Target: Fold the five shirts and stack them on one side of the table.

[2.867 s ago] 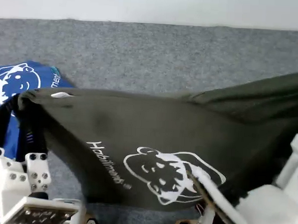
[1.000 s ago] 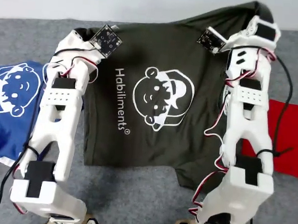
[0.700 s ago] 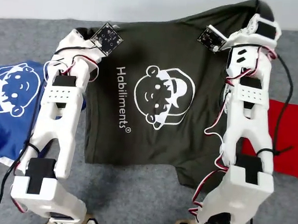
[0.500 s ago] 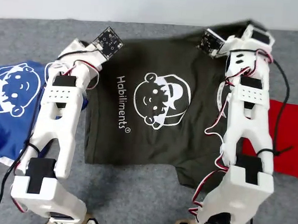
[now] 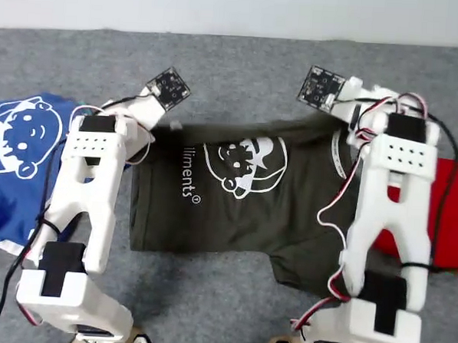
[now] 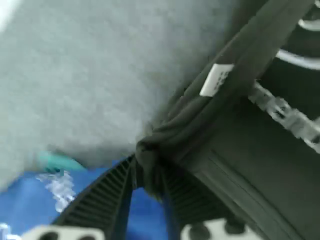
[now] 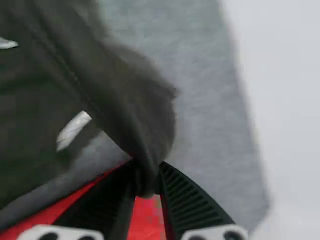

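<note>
A dark olive shirt (image 5: 211, 217) with a white cartoon print lies on the grey table between the two arms. Its far part is doubled over toward the front, and the fold cuts off the print's lettering. My left gripper (image 5: 156, 126) is at the shirt's far-left corner, shut on a bunch of the dark fabric (image 6: 150, 150) with a white label (image 6: 216, 80) close by. My right gripper (image 5: 341, 124) is at the far-right corner, shut on another bunch of the dark fabric (image 7: 145, 150), which hangs between the fingers (image 7: 187, 205).
A blue shirt (image 5: 19, 153) with a white print lies folded at the left edge, partly under the left arm. A red shirt (image 5: 450, 206) lies at the right edge behind the right arm. Bare grey cloth (image 5: 241, 80) stretches to the white wall.
Both grippers have pulled back from the far side toward the front, carrying the shirt's top edge. The shirt went from spread out to doubled over, hiding part of the print.
</note>
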Robot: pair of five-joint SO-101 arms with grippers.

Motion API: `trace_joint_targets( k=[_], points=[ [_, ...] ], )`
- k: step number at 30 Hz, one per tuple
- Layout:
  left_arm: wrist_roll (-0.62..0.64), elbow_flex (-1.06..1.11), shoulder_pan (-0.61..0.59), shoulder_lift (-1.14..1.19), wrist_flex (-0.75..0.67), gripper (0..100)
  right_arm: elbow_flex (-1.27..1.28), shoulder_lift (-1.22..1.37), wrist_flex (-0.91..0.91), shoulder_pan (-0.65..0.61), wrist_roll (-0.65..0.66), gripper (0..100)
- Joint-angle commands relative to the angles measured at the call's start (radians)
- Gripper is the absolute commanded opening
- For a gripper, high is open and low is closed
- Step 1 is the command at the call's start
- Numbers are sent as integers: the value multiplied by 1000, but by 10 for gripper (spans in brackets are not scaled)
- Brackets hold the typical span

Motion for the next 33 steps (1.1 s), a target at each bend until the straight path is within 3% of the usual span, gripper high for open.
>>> trace_joint_targets(
  k=[1,9,14,21,33],
  points=[
    [-8,-54,-6,-11,127,13,-61,-96,206,24,5,11],
    [-8,-54,17,-11,339,13,-61,-148,552,38,5,12],
    [18,-50,18,-9,370,13,-60,-150,714,76,3,12],
    [54,-48,26,-8,446,13,-2,-173,719,157,-29,11],
    [55,-50,21,-9,554,14,434,-461,710,150,-26,11]
  ],
)
